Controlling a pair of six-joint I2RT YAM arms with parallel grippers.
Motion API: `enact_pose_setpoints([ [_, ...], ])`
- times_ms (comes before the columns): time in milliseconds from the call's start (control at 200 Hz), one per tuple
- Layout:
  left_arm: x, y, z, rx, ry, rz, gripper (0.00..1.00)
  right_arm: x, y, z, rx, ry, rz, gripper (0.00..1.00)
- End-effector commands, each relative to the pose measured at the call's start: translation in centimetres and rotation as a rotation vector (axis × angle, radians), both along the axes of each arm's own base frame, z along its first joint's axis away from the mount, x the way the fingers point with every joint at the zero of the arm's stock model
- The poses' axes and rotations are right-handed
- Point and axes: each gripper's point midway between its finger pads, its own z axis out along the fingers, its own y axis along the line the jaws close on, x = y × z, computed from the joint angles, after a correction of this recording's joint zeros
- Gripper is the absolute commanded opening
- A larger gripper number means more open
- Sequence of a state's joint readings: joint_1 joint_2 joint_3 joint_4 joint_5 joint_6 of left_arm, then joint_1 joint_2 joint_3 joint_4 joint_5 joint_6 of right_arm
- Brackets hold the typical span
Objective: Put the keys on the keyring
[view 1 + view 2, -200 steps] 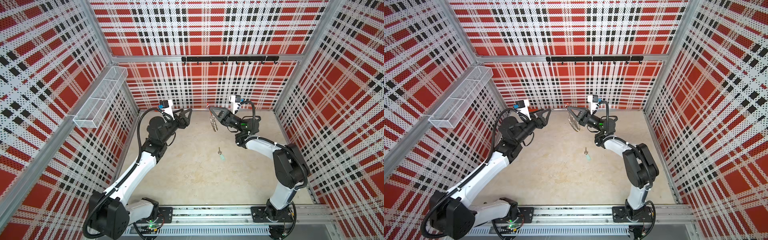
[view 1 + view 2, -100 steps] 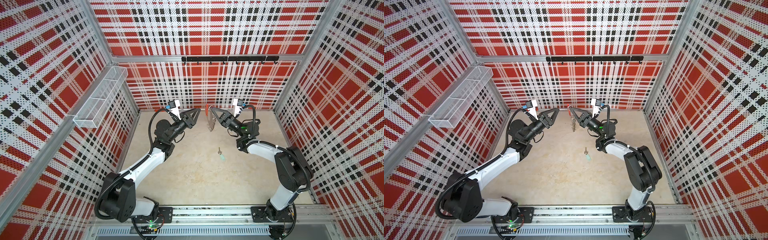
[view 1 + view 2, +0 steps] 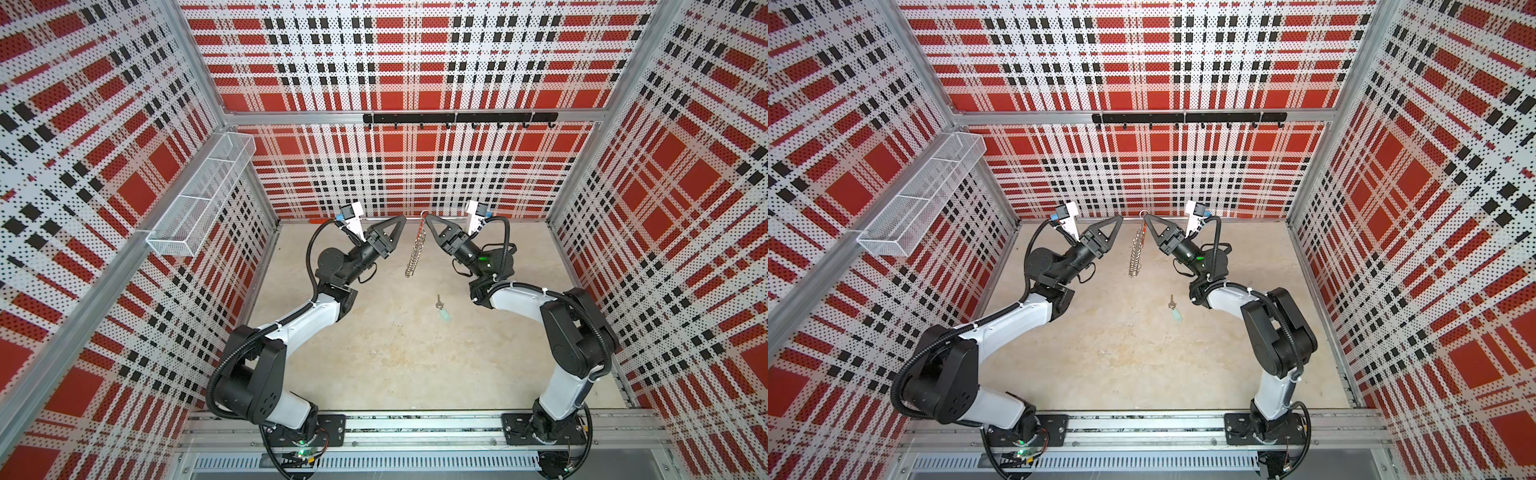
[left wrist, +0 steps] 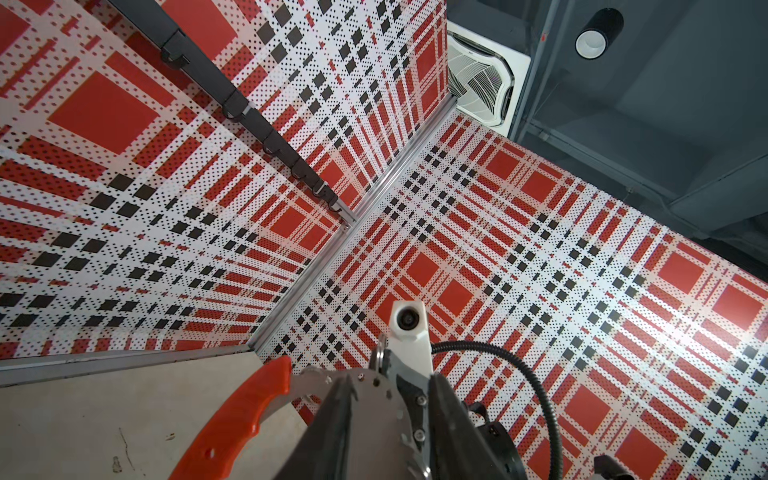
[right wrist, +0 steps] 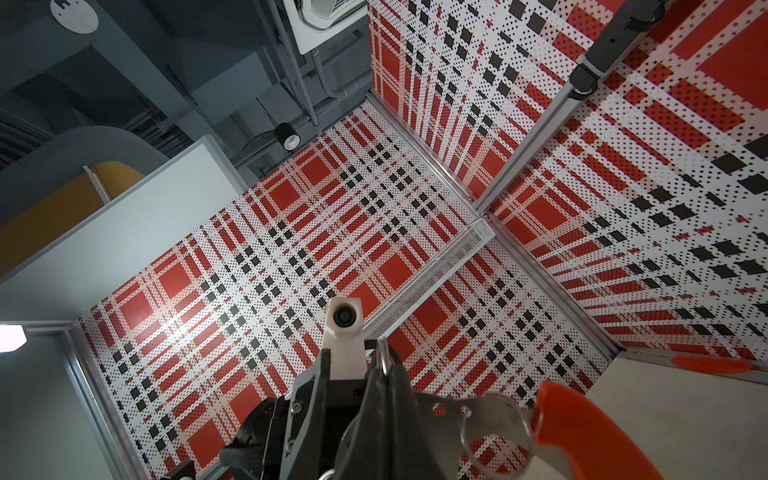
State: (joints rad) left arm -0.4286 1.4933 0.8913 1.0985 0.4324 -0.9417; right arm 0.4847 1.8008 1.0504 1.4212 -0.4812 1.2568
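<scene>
One second later, left gripper (image 3: 401, 219) nearer keyring (image 3: 414, 254), keys (image 3: 442, 309) unmoved

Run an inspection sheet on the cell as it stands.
Surface: beige tabletop, stained in spots.
Job's things: keyring hangs from the right claw; keys lie flat on the tabletop, untouched.
Clutter: orange strip at the back wall's foot.
Claws: right claw shut on the keyring's top; left claw open, empty, beside the keyring, not touching.
Cables: black hoses loop along both arms, clear of the keyring.
Surroundings: plaid perforated walls; wire basket on the left wall; hook rail on the back wall, bare.
</scene>
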Motion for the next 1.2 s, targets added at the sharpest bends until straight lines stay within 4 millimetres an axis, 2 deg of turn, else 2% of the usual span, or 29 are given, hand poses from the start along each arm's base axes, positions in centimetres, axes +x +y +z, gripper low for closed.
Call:
enact_pose_setpoints([
  [0, -0.5, 0.0, 0.4, -0.035, -0.033, -0.001, 0.31, -0.9, 0.4, 2.0, 0.046, -0.051, 0.021, 0.0],
  [551, -0.3, -2.4, -0.2, -0.035, -0.011, -0.066, 0.19, -1.6, 1.1, 1.5, 0.057, -0.053, 0.045, 0.0],
  [722, -0.4, -3.0, -0.4, -0.038, -0.007, -0.08, 0.2, -1.7, 1.4, 1.6, 0.048, -0.062, 0.062, 0.0],
  [857, -0.4, -2.8, -0.2, -0.04, -0.012, -0.078, 0.23, -1.9, 1.6, 1.3, 0.042, -0.062, 0.066, 0.0],
  [1193, -0.2, -1.0, 0.1, -0.055, -0.014, -0.019, 0.24, -2.7, 2.0, 1.6, 0.022, -0.095, 0.083, 0.0],
])
